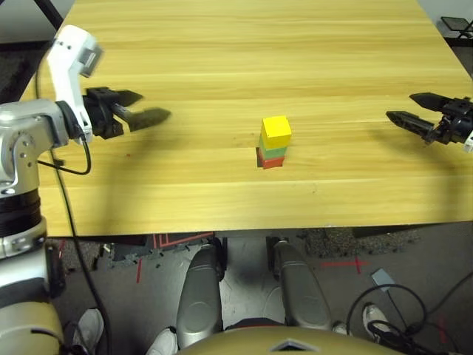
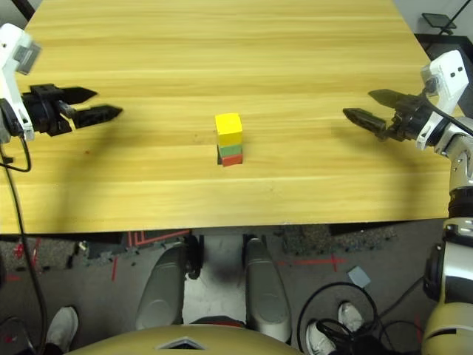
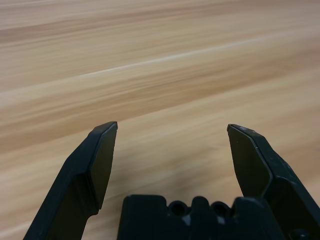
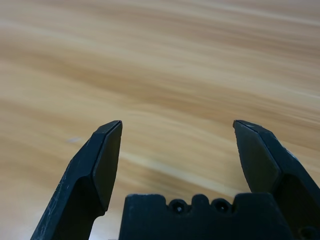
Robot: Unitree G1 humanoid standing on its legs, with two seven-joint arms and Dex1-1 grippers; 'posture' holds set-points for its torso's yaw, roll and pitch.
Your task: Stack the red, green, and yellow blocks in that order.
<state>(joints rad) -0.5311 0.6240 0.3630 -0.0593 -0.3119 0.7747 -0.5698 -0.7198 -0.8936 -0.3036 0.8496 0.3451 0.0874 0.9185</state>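
The 3 stacked blocks (image 1: 274,143) look light, rigid, and topple-prone, best pinched on opposite flat sides; the left end effector (image 1: 148,108) and right end effector (image 1: 405,109) gape empty.

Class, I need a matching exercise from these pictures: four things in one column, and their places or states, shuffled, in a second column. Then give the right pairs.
Things:
1. red block
2. green block
3. yellow block
4. left gripper

Places or states:
A. top of the stack
B. open, holding nothing, off to the stack's left
C. bottom of the stack, on the table
D. middle of the stack

Pairs: 1-C, 2-D, 3-A, 4-B
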